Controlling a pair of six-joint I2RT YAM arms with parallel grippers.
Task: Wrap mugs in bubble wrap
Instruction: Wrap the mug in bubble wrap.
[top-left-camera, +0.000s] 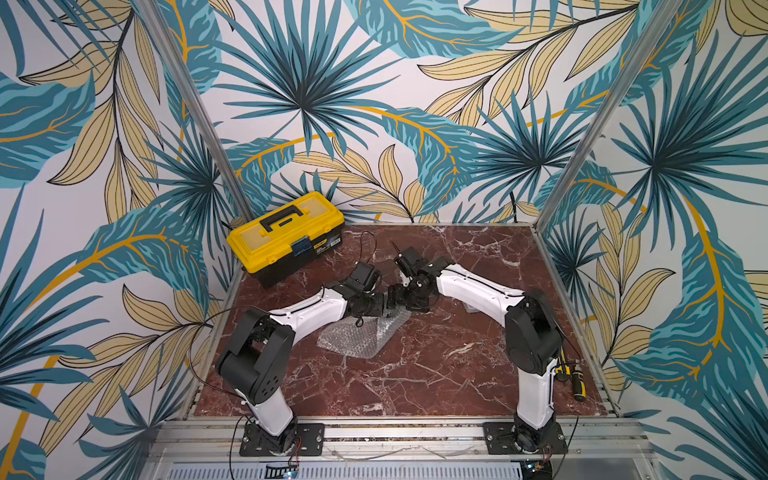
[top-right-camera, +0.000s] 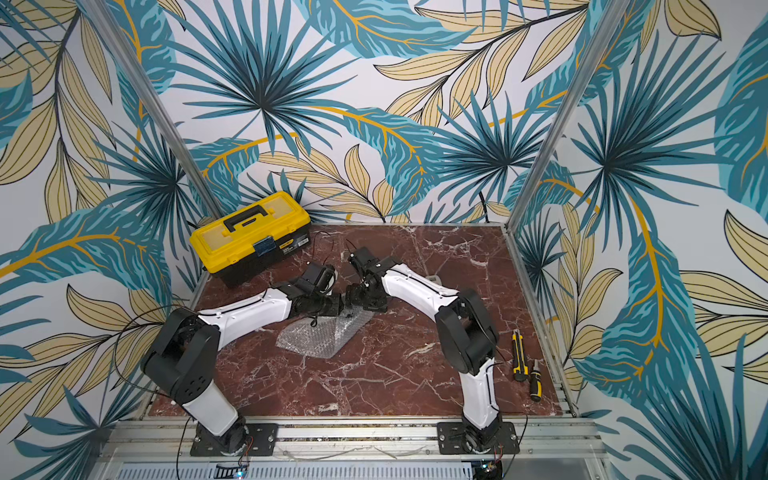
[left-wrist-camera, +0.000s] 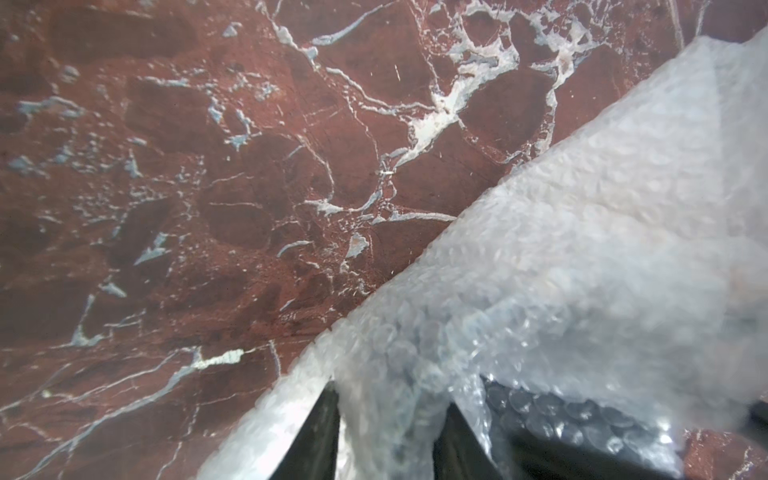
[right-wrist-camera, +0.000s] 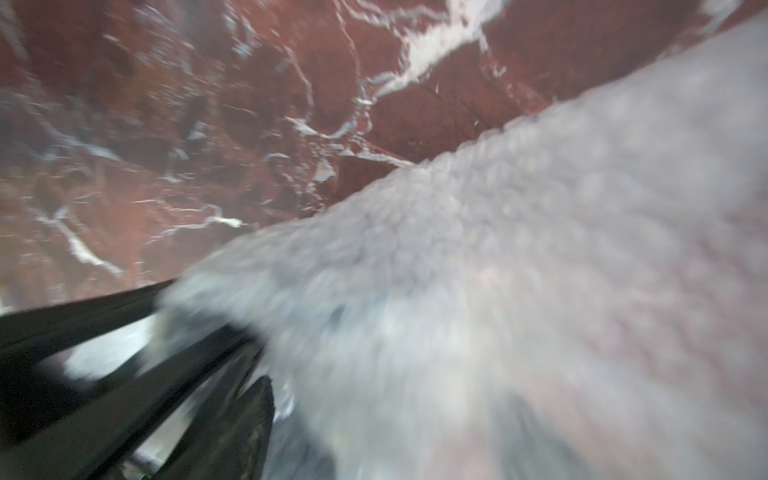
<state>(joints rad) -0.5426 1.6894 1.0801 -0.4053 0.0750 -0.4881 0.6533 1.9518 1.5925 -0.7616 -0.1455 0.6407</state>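
the bubble wrap (top-left-camera: 353, 340) lies partly folded on the marble table (top-left-camera: 457, 374), just off centre toward 8 o'clock. both arms meet over its 1 o'clock corner. left gripper (left-wrist-camera: 390, 401) — jaws part closed, with a crumpled bunch of wrap squeezed between its fingers (left-wrist-camera: 320, 436). right gripper (right-wrist-camera: 199, 307) is against the wrap too, its jaws looking wide, but the view is blurred — cannot tell if it holds anything.
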